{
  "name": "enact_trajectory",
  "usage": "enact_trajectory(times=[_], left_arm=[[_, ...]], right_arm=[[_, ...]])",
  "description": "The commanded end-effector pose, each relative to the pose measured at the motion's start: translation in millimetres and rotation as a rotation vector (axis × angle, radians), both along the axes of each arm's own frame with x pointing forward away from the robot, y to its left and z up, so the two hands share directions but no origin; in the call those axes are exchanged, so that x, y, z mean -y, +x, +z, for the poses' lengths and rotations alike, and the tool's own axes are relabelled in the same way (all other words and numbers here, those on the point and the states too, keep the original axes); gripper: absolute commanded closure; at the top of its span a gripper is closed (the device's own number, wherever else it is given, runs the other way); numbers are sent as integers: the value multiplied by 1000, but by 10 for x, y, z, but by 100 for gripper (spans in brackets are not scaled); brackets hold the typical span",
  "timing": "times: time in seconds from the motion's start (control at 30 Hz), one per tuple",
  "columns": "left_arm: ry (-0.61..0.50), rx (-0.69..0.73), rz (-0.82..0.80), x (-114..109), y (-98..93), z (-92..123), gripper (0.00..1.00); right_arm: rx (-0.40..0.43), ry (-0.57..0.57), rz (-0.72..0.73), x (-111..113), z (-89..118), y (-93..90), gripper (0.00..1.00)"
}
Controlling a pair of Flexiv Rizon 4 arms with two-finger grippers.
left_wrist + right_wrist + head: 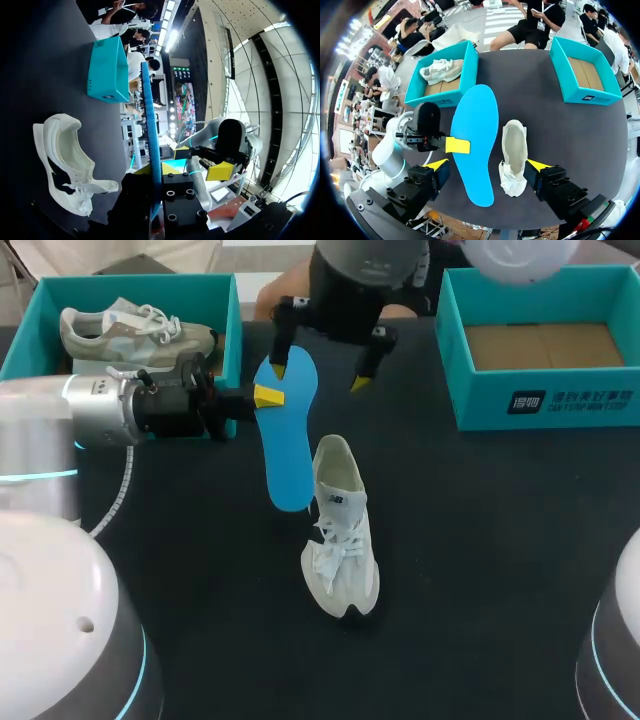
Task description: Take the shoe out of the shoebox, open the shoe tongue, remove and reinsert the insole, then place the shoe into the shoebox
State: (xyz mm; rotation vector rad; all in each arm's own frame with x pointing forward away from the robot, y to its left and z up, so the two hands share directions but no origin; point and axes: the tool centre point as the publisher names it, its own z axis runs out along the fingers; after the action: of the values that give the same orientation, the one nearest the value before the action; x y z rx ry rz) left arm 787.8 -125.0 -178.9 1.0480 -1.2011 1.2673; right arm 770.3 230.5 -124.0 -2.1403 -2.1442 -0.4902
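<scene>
Head view: the left arm [110,410] stretches in level from the side, left jaws clamped on the blue insole [288,440]. The right arm [350,290] hangs above, right jaws spread wide, holding nothing. The shoe [340,540] sits on the desk [480,540].

Left wrist view: the insole [151,125] stands edge-on in the jaws.

Right wrist view: insole [475,130] and shoe [514,150] sit side by side below.

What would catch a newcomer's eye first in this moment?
The bright blue insole stands out first: it is out of the shoe, gripped by the left gripper and held over the middle of the table. Right beside it the white shoe sits on the dark table, and the right gripper hangs open over the insole's far end.
</scene>
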Motion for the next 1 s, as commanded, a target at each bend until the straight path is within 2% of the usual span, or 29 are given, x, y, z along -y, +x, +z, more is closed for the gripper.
enact_trajectory(times=[0.03, 0.43, 0.8, 1.0], left_arm=[[1, 1, 3, 2, -13, 1, 100], [1, 1, 3, 2, -13, 1, 100], [1, 1, 3, 2, -13, 1, 100], [1, 1, 3, 2, -13, 1, 100]], right_arm=[[-23, 293, 42, 149, -121, -21, 0], [-14, 531, 19, 208, -171, -22, 0], [-13, 539, 1, 227, -161, -9, 0], [-63, 632, 72, 241, -220, 36, 0]])
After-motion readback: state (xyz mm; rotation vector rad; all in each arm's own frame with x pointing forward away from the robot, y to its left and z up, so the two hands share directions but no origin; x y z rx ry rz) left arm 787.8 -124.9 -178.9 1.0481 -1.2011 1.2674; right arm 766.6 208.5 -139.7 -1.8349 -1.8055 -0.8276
